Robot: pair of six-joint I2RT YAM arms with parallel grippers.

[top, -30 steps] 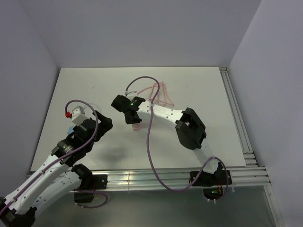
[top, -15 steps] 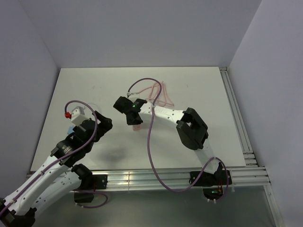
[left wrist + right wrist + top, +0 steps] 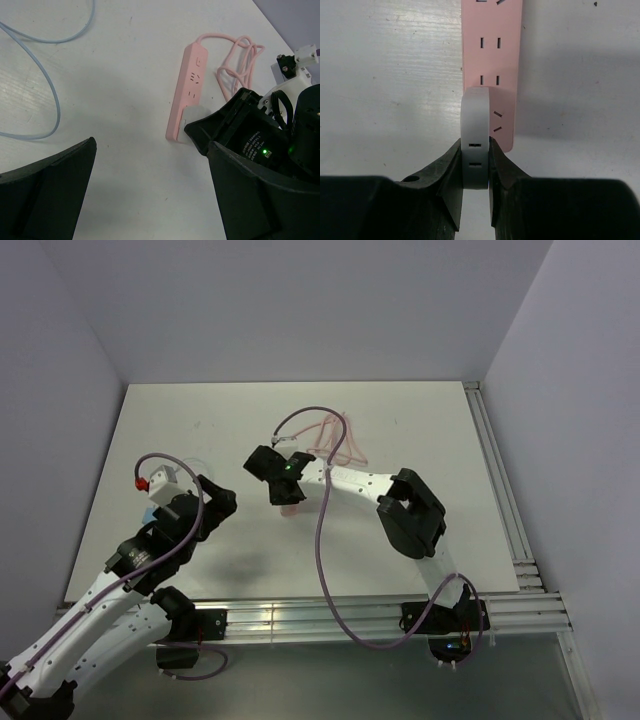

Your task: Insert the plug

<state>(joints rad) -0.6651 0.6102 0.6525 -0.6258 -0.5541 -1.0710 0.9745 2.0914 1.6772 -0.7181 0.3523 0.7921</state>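
Pinching plug point(image 3: 475, 125), right end effector point(image 3: 475, 162), at power strip point(image 3: 492, 55) end

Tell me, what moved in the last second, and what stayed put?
The right gripper, shut on the plug, edged slightly rightward and nearer the arm bases, its elbow following. The left gripper stayed open where it was, and the pink power strip did not move.

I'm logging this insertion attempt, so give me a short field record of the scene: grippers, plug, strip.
right gripper: shut on plug
left gripper: open, empty
plug position: over the end socket of the pink power strip
seated: cannot tell
blue wire: lying loose, apart from the strip
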